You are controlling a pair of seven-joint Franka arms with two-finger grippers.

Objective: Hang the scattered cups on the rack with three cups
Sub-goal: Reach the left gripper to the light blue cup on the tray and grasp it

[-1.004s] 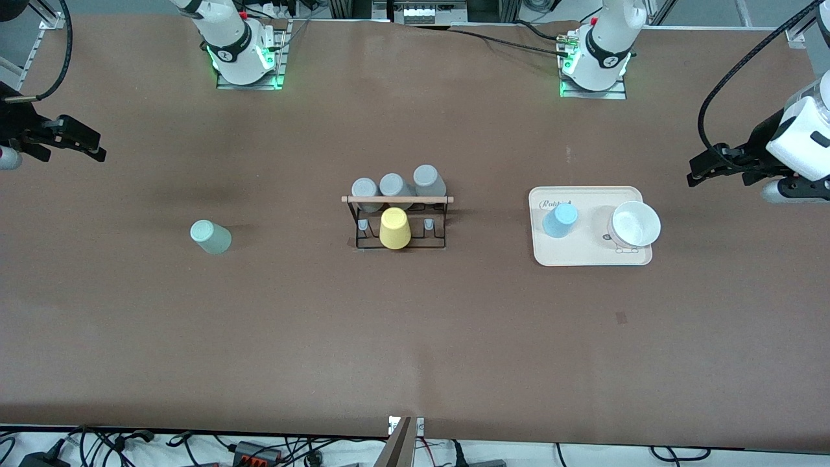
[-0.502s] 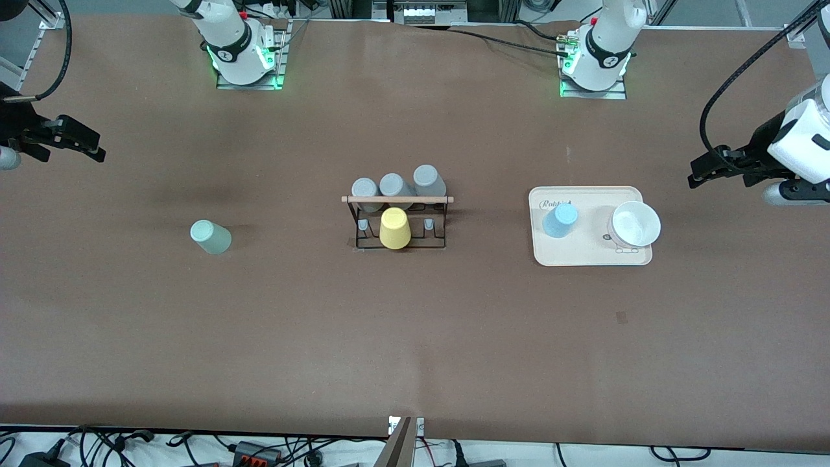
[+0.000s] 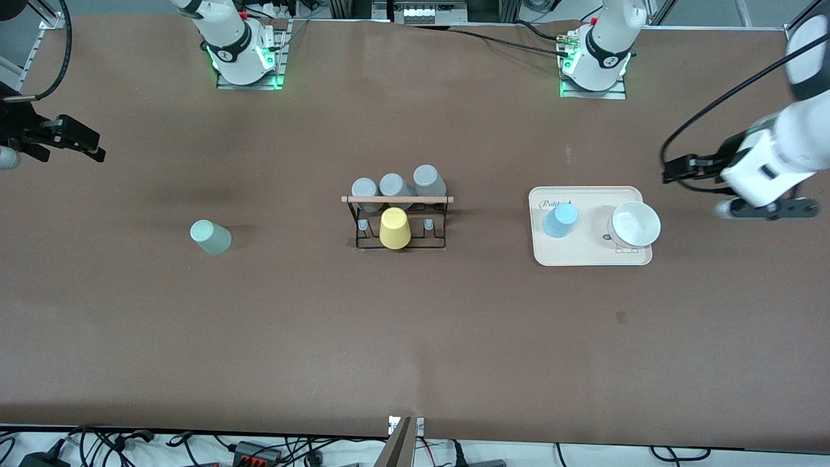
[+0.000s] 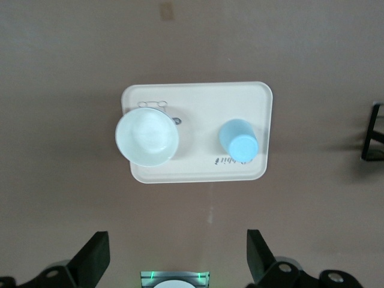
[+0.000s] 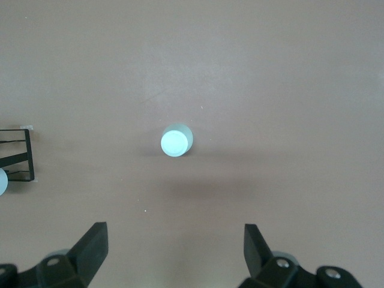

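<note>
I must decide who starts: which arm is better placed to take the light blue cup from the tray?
Probably the left. The open left gripper hangs beside the cream tray holding the light blue cup; the right gripper waits at the right arm's end.

**Non-task items on the brown table**

A cream rectangular tray with rounded corners lies flat toward the left arm's end of the table. Script lettering is printed in one corner; the word cannot be read. A white bowl sits upright on the tray, open side up, at the tray's end toward the left arm.

Near the table's middle, three grey cups stand upside down in a row, just beside each other. A yellow cup, also upside down, sits nearer to the front camera than the grey row.
</note>
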